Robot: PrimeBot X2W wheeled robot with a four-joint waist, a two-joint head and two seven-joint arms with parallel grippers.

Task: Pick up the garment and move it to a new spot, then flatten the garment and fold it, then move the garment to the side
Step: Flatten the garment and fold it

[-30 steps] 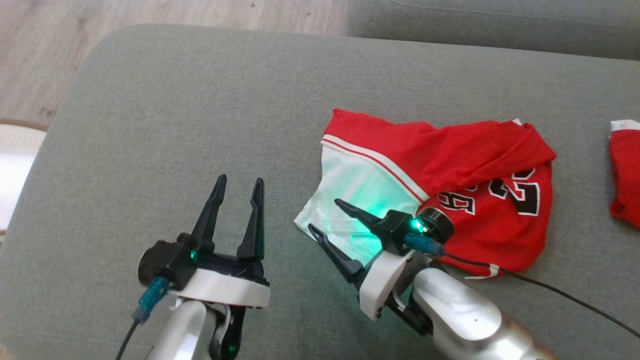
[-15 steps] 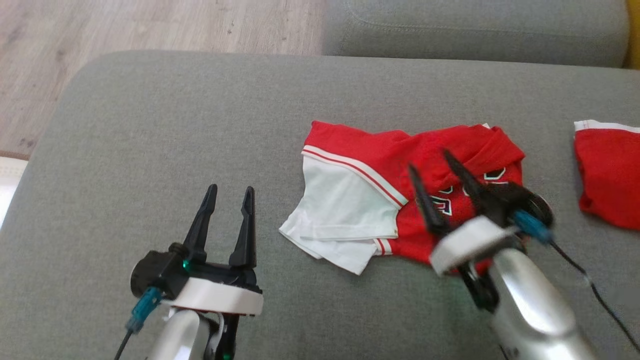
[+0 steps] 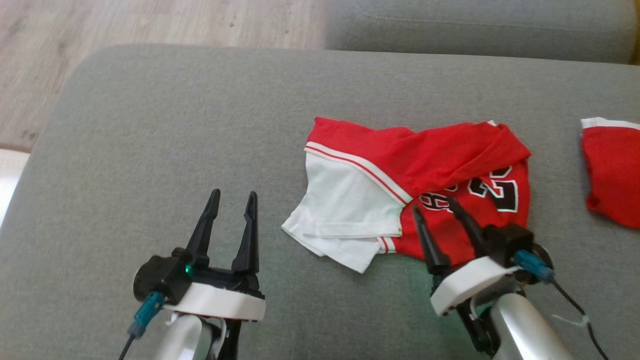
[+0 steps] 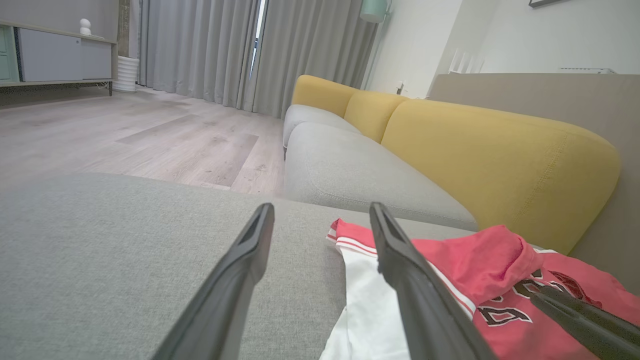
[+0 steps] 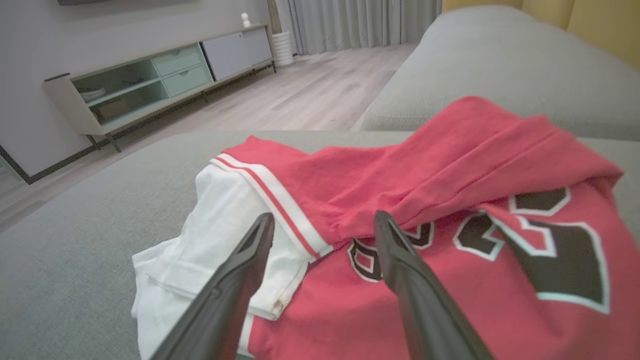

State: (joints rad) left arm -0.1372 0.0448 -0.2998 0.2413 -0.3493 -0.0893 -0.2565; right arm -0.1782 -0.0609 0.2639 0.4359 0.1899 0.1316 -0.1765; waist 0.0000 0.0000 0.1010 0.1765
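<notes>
Garment (image 3: 425, 165) lay crumpled on the grey woven cushion (image 3: 175, 125), right of centre in the head view. Its long axis ran left to right, slightly tilted. The white end pointed lower left, its layered edges limp and flat. A red-and-white striped band crossed diagonally. The red body lay to the right, with black white-edged numerals (image 3: 500, 187) partly under a soft red fold.

Left pincer (image 3: 233, 193) was wide and empty over bare cushion, left of the garment. Right pincer (image 3: 432, 204) was wide and held nothing, with its tips over the red body by the lettering; contact could not be told.

A second red cloth (image 3: 612, 175) lay apart at the far right.
</notes>
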